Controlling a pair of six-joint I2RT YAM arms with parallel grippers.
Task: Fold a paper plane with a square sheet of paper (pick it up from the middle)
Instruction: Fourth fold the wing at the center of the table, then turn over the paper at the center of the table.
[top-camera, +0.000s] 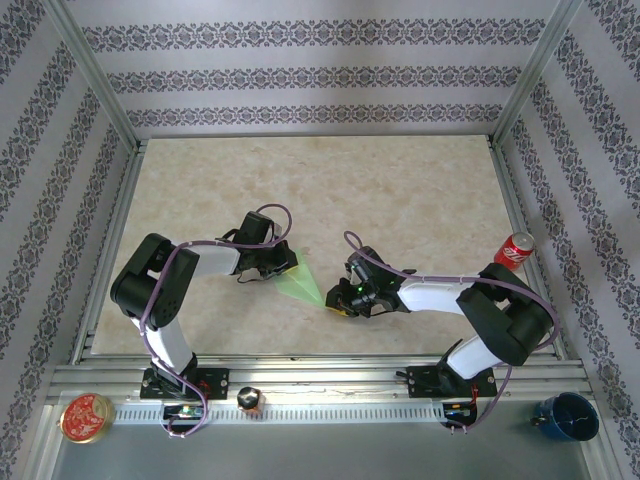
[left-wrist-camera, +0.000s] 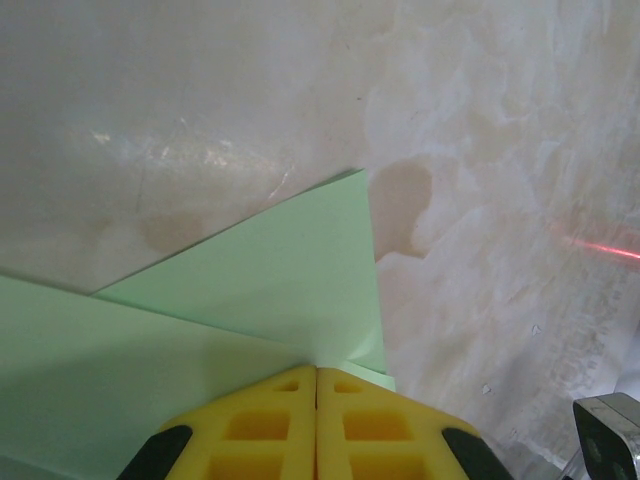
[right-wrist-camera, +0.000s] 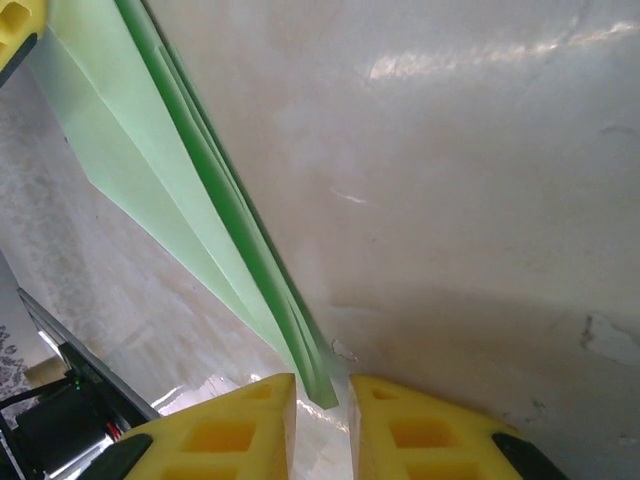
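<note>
As the left gripper clamps the paper's wide end, likely anchoring it mid-table, the right gripper sits narrowly parted at its pointed tip, seemingly ready to pinch the crease.

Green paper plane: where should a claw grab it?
Pinch the pale-green folded paper plane at its pointed nose, coming from the right: the layers bunch thin there, inside the right claw, and the left claw holds the wide end.

Tbl: paper plane, red can.
</note>
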